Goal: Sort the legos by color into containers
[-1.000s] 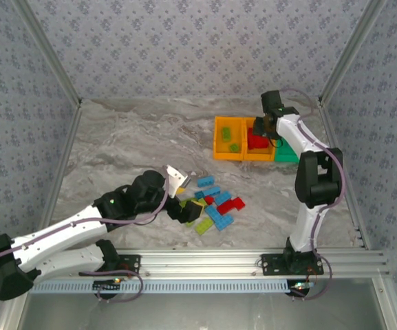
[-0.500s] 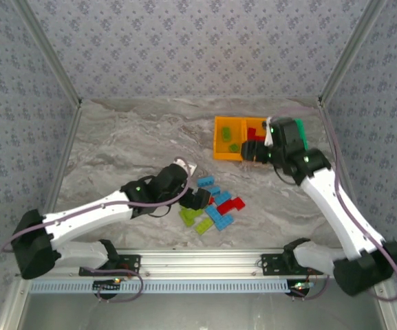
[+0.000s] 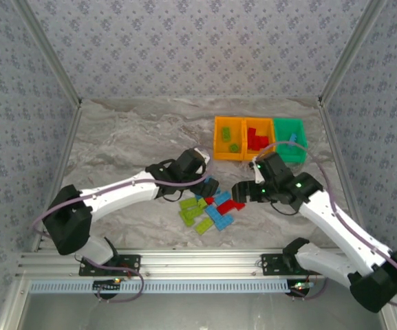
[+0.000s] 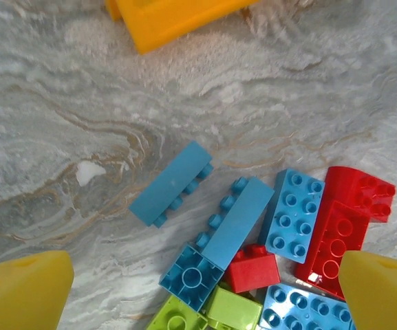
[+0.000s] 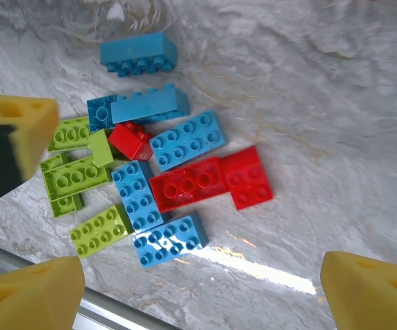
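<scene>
"On the worktop (image 3: 129, 137), near its middle, lie the loose legos (image 3: 208, 207) — red, light blue and lime green in one cluster. How do the claws stand to them?"

"The left claw (image 3: 206, 181) hangs over the cluster's far edge and the right claw (image 3: 239, 192) is just beside its right edge. Both are spread wide and hold nothing."

"And the bins?"

"There are three in a row toward the far right, apart from the pile. The left orange bin (image 3: 228, 156) holds green bricks, the middle orange bin (image 3: 259, 157) holds red ones, and the green bin (image 3: 291, 157) holds a light blue one. The overhead view gives those contents."

"What does the left wrist camera add?"

"Its yellow fingertips (image 4: 23, 292) sit in the lower corners. Between and beyond them a light blue brick (image 4: 170, 182) lies on its side, a little apart from the rest. A red pair (image 4: 349, 213) is at the right and lime green is at the bottom edge. An orange bin corner (image 4: 170, 20) shows at the top."

"And the right wrist?"

"It looks down on nearly the whole cluster, studs and all, with the right claw's fingertips (image 5: 370, 292) in the lower corners. A long red brick (image 5: 184, 184) touches a square red one (image 5: 248, 177) in the middle, with blue bricks around them. The lime green bricks (image 5: 74, 175) are at the left — and so is a yellow finger edge I can't place for certain."
</scene>
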